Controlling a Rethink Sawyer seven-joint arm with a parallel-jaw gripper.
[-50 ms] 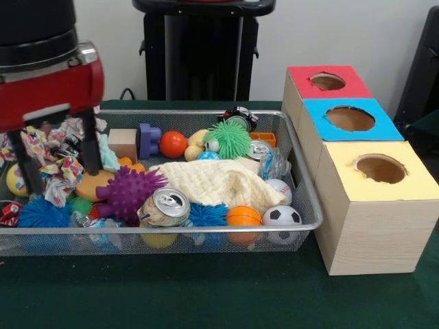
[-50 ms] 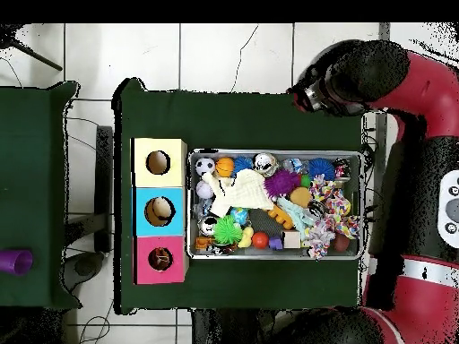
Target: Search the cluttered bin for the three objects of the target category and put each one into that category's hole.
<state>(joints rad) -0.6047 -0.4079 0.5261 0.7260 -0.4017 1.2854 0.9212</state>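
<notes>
- Red-housed gripper is hovering over one end of the wire bin; two dark fingers are hanging spread apart, nothing between them; released, empty
- directly under the fingers: crumpled printed paper wads, at least two; just beside them a purple spiky ball
- target category isn't named, so I can't tell which items count; candidates are all sitting in the bin
- count, moving away from the gripper: one wooden block; one blue plastic piece; one orange ball; one green stringy ball; at least three cans visible, nearer one; one cream cloth; one small basketball; one soccer ball; one baseball
- three boxes well apart from the gripper, beyond the bin's other end: red hole, blue hole, yellow hole
- progress: overhead is showing something inside the blue and red holes, unclear what; judging search is in progress, sorting unfinished
</notes>
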